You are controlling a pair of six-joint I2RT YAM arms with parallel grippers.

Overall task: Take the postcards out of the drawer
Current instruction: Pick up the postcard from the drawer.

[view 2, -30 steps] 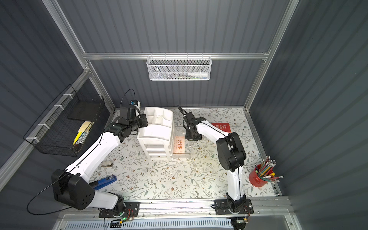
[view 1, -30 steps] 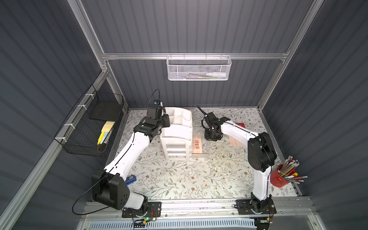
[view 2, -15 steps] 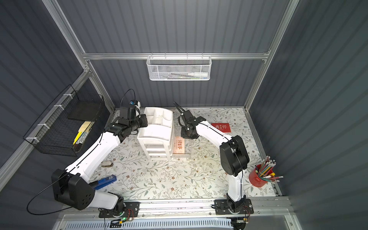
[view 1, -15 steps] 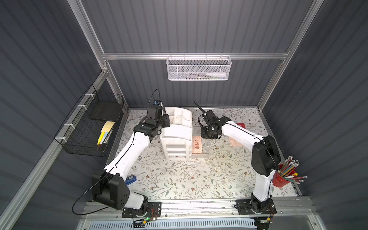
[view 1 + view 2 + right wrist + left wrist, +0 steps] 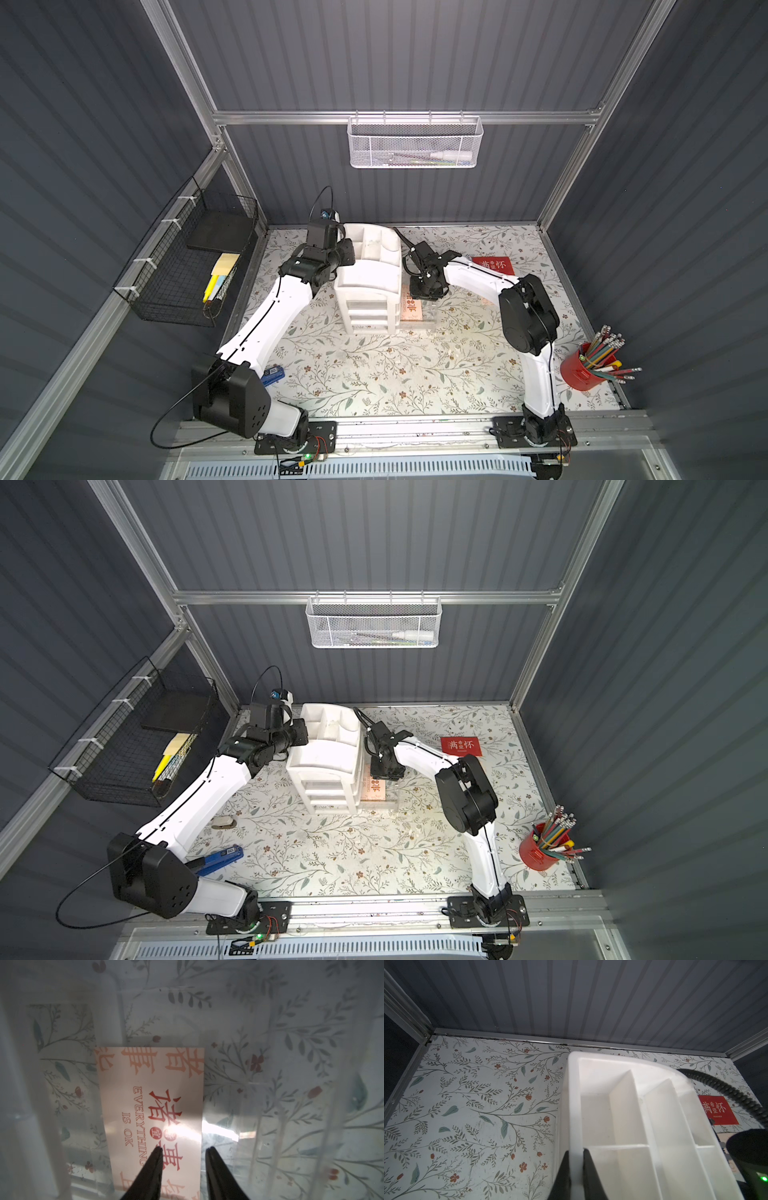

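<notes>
Floral tabletop (image 5: 395, 374), organizer (image 5: 368, 278) gripped, postcard (image 5: 149, 1105) in drawer (image 5: 431, 312)

A robot-lab test cell (aluminium frame (image 5: 407, 117), ribbed grey walls (image 5: 374, 54)).

The floral worktop (image 5: 374, 374) carries a white organizer (image 5: 368, 286) near its back, left of centre. A red card (image 5: 493, 264) lies flat to the organizer's right, well apart. A red pencil cup (image 5: 579, 374) stands at the right edge. A blue tool (image 5: 220, 858) and a small beige object (image 5: 223, 822) lie at the front left.
</notes>
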